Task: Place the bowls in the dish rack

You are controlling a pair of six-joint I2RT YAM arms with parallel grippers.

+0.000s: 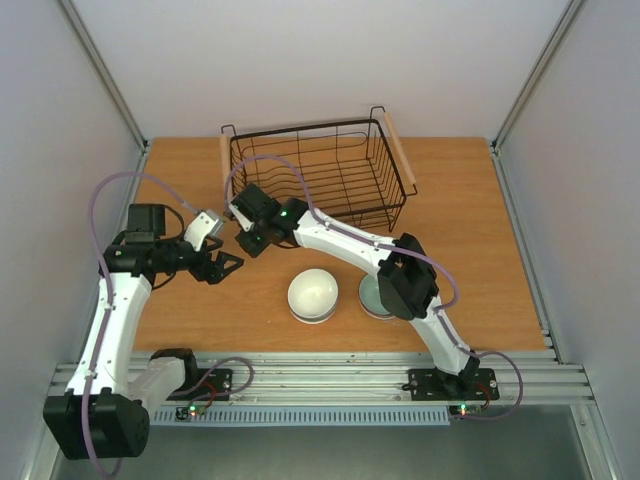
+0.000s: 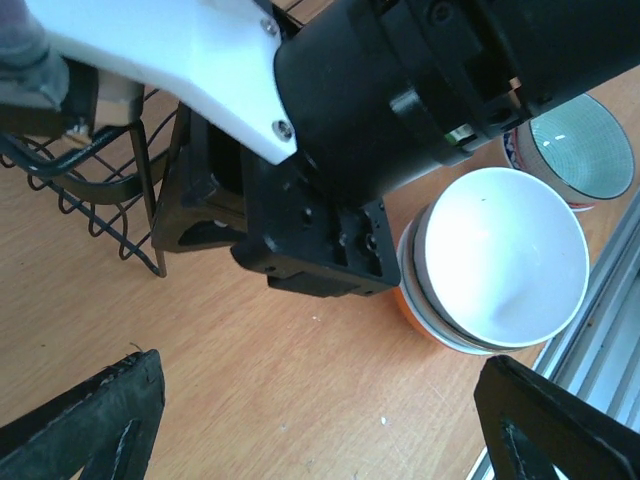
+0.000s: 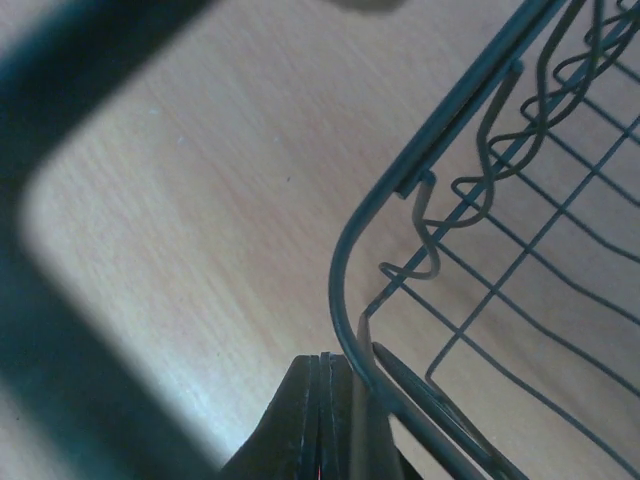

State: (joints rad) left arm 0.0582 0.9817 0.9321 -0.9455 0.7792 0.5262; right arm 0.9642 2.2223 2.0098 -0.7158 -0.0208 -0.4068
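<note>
We saw the rack (image 1: 398,152) at twelve o'clock empty, bowls (image 1: 312,294) stacked on the counter (image 1: 480,250); left jaws open, right jaws closed.

Bare table (image 1: 262,300) free between left gripper (image 1: 224,268) and white bowl stack (image 1: 313,293); near side of dish rack (image 1: 350,190) barred by right arm (image 1: 335,238).

Even bright light, blurred close-ups
</note>
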